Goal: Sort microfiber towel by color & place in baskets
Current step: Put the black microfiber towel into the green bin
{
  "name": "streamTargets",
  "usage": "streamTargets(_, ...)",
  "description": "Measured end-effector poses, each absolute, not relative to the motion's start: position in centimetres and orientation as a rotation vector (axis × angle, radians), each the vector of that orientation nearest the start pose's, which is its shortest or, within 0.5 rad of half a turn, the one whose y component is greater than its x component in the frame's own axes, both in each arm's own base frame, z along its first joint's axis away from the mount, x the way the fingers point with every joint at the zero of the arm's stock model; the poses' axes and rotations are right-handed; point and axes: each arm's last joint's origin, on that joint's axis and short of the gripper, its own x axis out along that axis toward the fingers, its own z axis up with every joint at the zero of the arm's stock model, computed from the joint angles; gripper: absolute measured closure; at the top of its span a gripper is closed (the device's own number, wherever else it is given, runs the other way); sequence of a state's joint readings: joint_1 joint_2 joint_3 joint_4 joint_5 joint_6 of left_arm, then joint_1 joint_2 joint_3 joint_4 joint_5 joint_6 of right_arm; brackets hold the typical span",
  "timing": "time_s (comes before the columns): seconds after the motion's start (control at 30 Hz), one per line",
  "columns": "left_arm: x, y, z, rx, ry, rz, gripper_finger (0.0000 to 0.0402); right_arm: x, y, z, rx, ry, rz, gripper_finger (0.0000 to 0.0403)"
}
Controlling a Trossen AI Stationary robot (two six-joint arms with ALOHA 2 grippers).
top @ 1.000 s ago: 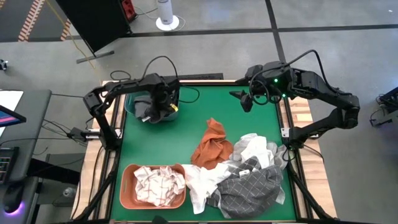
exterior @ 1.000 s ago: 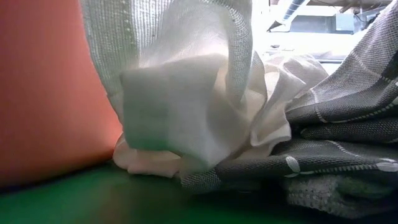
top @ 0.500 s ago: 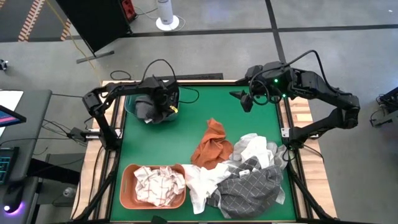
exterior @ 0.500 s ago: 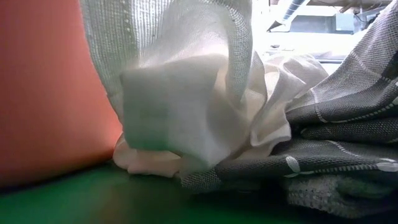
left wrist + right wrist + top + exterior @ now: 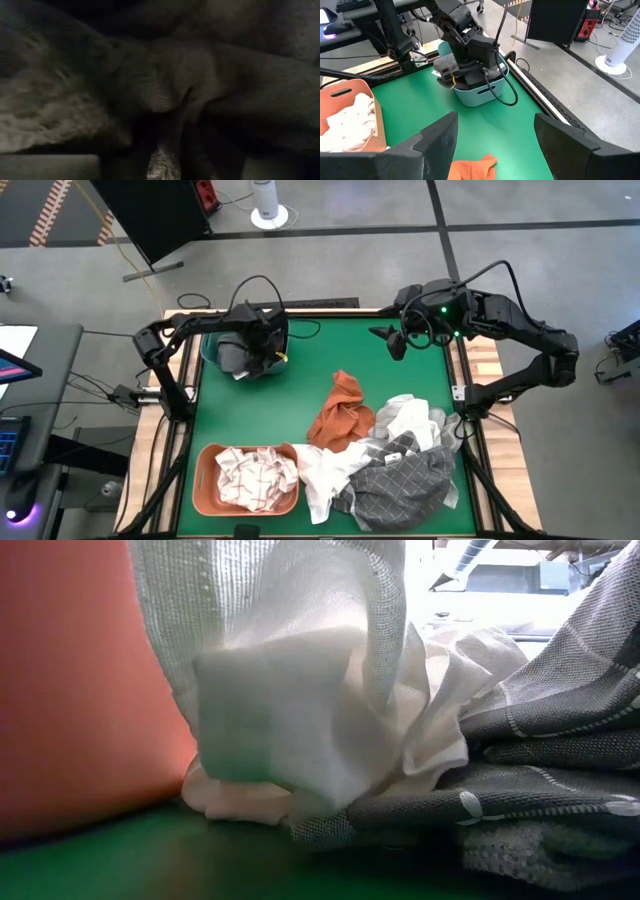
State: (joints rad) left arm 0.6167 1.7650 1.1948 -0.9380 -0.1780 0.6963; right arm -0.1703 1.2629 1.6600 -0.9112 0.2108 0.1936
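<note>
My left gripper (image 5: pixel 255 345) points down into the teal basket (image 5: pixel 207 350) at the table's far left, right over a dark grey towel (image 5: pixel 232 358) lying in it; its wrist view shows only that grey cloth (image 5: pixel 165 85) up close. My right gripper (image 5: pixel 395 340) hangs open, high over the far right of the table, with nothing between its fingers (image 5: pixel 440 140). The salmon basket (image 5: pixel 205 480) at the near left holds a white checked towel (image 5: pixel 258 475). A rust orange towel (image 5: pixel 342 415), white towels (image 5: pixel 400 420) and a grey gridded towel (image 5: pixel 400 480) lie heaped at the near right.
Bare green table lies between the two baskets and the towel heap. A black cable (image 5: pixel 505 75) loops over the teal basket's rim. In the low view the salmon basket's wall (image 5: pixel 80 690), a white towel (image 5: pixel 300 710) and the gridded towel (image 5: pixel 560 740) fill the picture.
My left gripper has sunk a little into the teal basket and its wrist has rolled; the dark grey towel under it has settled lower in the basket.
</note>
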Motion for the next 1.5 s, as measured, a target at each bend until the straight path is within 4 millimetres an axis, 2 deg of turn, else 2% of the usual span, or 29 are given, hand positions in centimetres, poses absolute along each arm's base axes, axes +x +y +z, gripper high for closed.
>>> streamTargets(0.2,25.8,18.9,20.4,0.086,1.639,0.187,0.0179,22.2,-4.4,45.8,0.176,0.480,-0.421,0.0112)
streamTargets(0.37,25.9,19.1,22.3,-0.031,1.641,0.307,0.0160,22.2,-4.5,45.8,0.166,0.482,-0.421,0.0112)
streamTargets(0.77,25.4,18.7,22.7,-0.256,1.665,0.493,0.0158,22.2,-4.6,45.8,0.163,0.483,-0.426,0.0112)
streamTargets(1.1,24.7,19.0,23.0,-0.307,1.691,0.527,0.0158,22.2,-4.6,45.8,0.168,0.482,-0.427,0.0112)
streamTargets(1.27,24.7,20.0,24.5,-0.335,1.636,0.583,0.0158,22.1,-4.6,45.8,0.168,0.486,-0.427,0.0112)
streamTargets(1.5,25.4,21.2,28.2,-0.341,1.498,0.626,0.0158,22.1,-4.6,45.6,0.168,0.499,-0.428,0.0112)
